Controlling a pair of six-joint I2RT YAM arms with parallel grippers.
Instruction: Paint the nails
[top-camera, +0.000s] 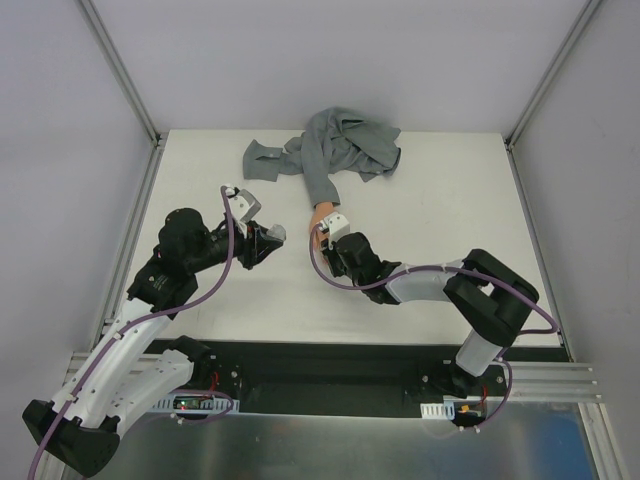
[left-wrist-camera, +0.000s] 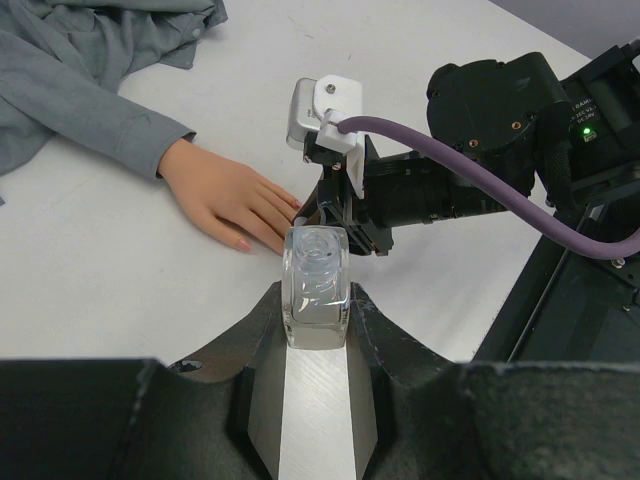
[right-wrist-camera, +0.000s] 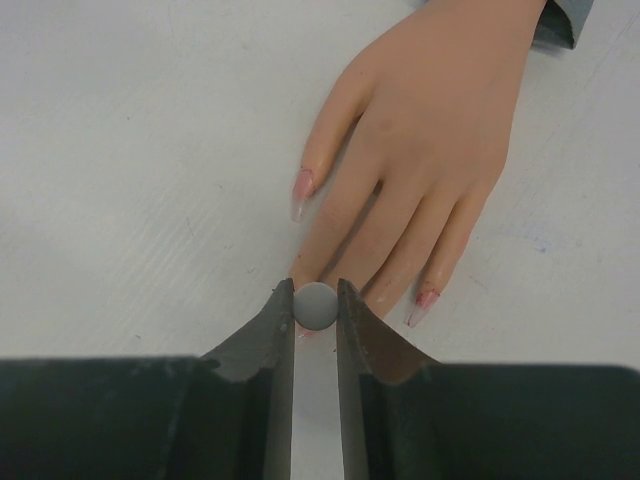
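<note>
Right wrist view puts your right fingers (right-wrist-camera: 262, 350) together on a small grey round cap (right-wrist-camera: 317, 305), which I take to be the top of the polish brush. The bristles are hidden under it, so you cannot see from here whether they touch anything. The cap sits directly over a fingertip of the mannequin hand (right-wrist-camera: 440, 130), which lies palm down on the bench (right-wrist-camera: 130, 150) with its fingertips pointing at your wrist. Of the nails (right-wrist-camera: 303, 186), the one on the outer digit to the left shows a pink tint, and so does the one at the far right (right-wrist-camera: 424, 300). The nail between that one and the cap looks glossy, but its colour is too faint to call. The nail under the cap is mostly covered, and the thumb is in view at the left. Over on the other arm, your left fingers (left-wrist-camera: 240, 370) are clamped on a clear bottle (left-wrist-camera: 316, 300), uncapped, held upright just short of the fingertips. The grey sleeve (left-wrist-camera: 80, 120) trails away across the bench behind the hand. My judgement is that you are partway through: at least two nails carry colour, one appears to be under the brush, and the rest need checking or coating before the brush goes back to the bottle.
</note>
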